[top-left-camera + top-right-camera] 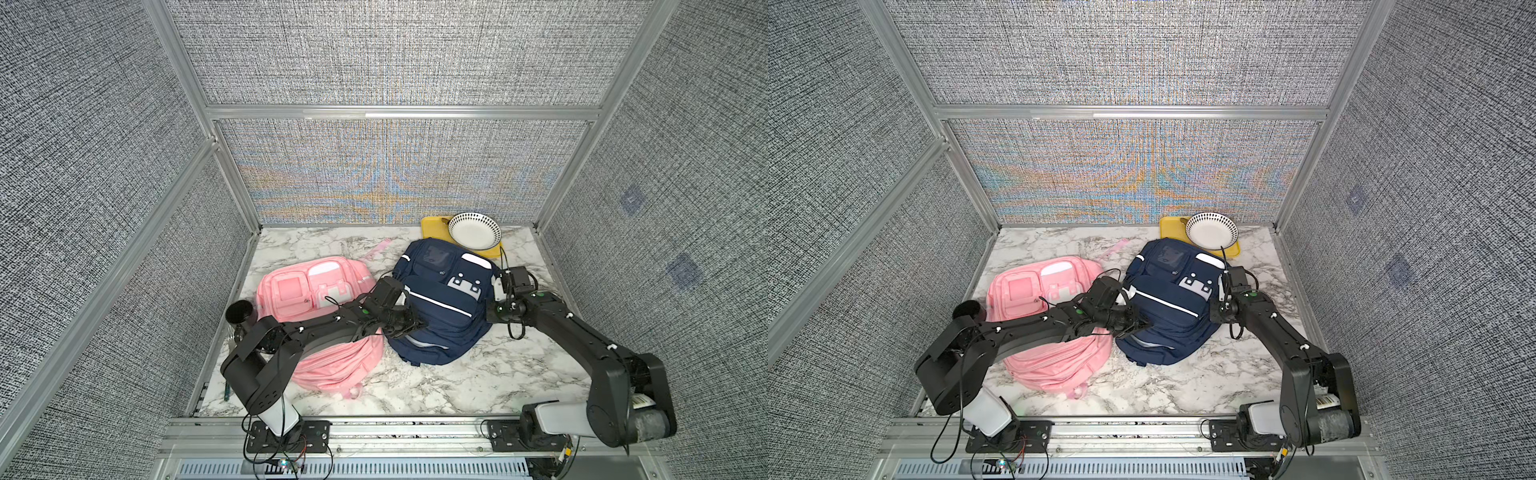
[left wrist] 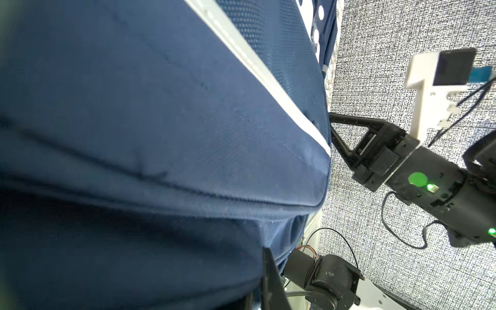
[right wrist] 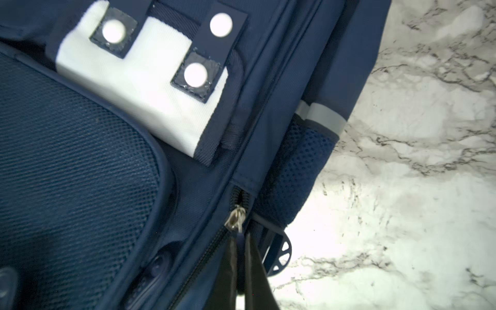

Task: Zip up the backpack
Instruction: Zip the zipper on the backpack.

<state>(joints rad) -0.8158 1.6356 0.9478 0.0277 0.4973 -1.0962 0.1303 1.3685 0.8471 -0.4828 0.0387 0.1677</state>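
Looking down in both top views, the navy backpack (image 1: 440, 307) lies flat on the surface (image 1: 457, 382) beside a pink backpack (image 1: 316, 291). My right hand (image 1: 497, 289) is at its right edge, my left hand (image 1: 409, 324) at its near left corner.

Left wrist view: jaws together against blue fabric, but I cannot tell whether they pinch it.

Right wrist view: my right hand is clamped on the zipper pull (image 3: 239, 233). The track runs straight ahead along the bag's side, so I judge that's the way to pull. No readable lettering.

White marble tabletop (image 1: 457, 386). On it: navy backpack (image 1: 440, 307) beside pink backpack (image 1: 316, 286); yellow tray (image 1: 432, 228) at back edge; black cup (image 1: 241, 316) at left edge.
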